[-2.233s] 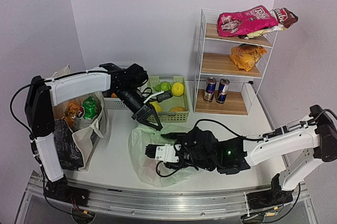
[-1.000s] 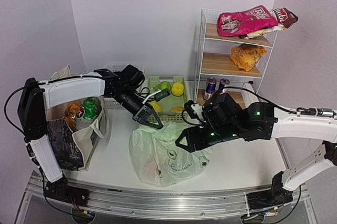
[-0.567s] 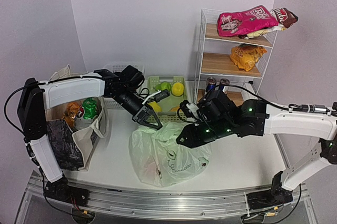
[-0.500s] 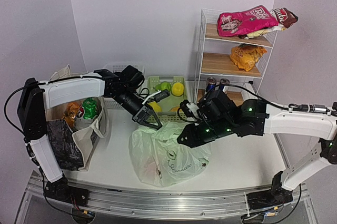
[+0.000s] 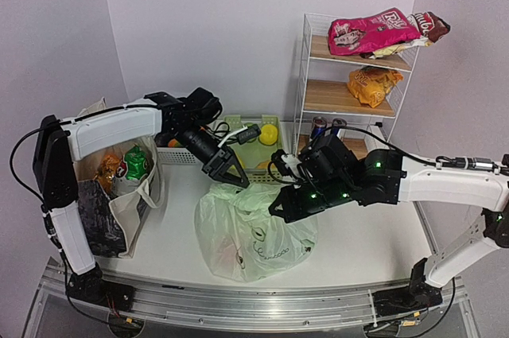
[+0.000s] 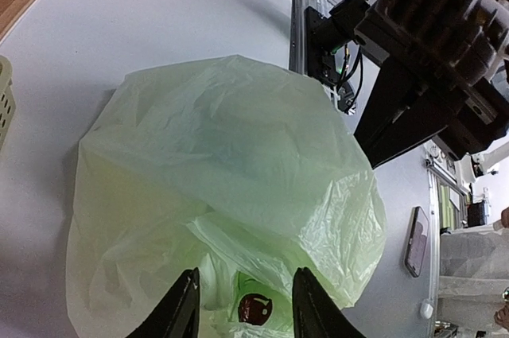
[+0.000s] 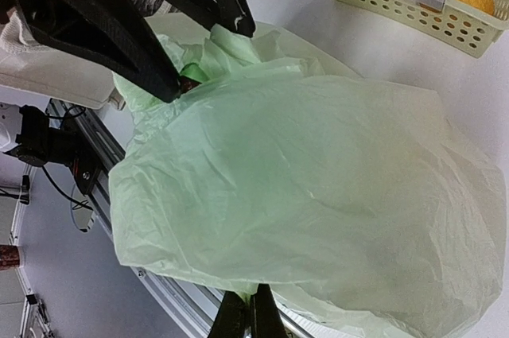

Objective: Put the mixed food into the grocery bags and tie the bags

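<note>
The pale-green plastic bag (image 5: pixel 250 231) lies crumpled on the table in front of the arms. Its edge is pinched in my right gripper (image 7: pixel 250 310), whose jaws are pressed together on the thin film (image 7: pixel 302 195); in the top view that gripper (image 5: pixel 278 207) is at the bag's right side. My left gripper (image 6: pixel 242 310) hovers open just above the bag's top (image 6: pixel 231 163), with an avocado print (image 6: pixel 256 308) showing between its fingers and nothing held. The beige tote (image 5: pixel 131 207) stands at the left with a green packet (image 5: pixel 137 161) and an orange packet (image 5: pixel 107 168) inside.
A green slotted basket (image 5: pixel 256 169) with yellow and green fruit sits behind the bag, next to a white basket (image 5: pixel 169 155). The wire shelf rack (image 5: pixel 350 99) at the back right carries a pink packet (image 5: pixel 370 32), an orange packet (image 5: pixel 372 85) and two cans (image 5: pixel 328 127).
My left gripper has opened, let go of the bag's top and lifted slightly back. My right gripper has moved to the bag's right edge and shut on it.
</note>
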Tool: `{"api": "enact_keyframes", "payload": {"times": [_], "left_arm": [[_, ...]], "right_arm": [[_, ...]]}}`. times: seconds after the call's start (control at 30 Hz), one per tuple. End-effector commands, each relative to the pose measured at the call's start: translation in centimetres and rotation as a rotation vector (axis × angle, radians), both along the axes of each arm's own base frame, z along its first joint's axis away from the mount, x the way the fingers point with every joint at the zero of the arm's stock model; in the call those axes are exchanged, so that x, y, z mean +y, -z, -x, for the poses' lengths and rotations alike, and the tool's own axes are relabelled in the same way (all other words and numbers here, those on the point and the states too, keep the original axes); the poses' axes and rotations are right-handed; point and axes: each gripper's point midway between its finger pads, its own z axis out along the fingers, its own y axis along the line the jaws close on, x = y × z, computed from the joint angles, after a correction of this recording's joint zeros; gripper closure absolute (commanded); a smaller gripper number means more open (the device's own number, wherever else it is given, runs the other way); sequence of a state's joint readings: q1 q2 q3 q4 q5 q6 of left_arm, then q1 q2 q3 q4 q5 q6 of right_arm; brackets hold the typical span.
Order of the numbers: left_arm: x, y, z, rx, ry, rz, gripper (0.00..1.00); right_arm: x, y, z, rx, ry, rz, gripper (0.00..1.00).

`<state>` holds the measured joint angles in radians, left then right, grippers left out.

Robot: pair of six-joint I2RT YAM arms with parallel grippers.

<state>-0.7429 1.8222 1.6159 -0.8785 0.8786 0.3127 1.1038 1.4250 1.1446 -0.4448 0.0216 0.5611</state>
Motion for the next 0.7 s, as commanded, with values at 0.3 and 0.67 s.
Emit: {"api": "enact_keyframes", "payload": {"times": [0.3,0.67], "left_arm": [[0.0,1.0,-1.0,0.007,-0.010,-0.085,0.66],[0.0,-0.2,-1.2,-0.035,-0.034,-0.046,1.00]], "right_arm": [[0.6,-1.1,-0.2,-0.030,-0.029,-0.030,1.00],[0.2,-1.0,-0.2,-0.035,-0.020,-0.027,1.00]]}}
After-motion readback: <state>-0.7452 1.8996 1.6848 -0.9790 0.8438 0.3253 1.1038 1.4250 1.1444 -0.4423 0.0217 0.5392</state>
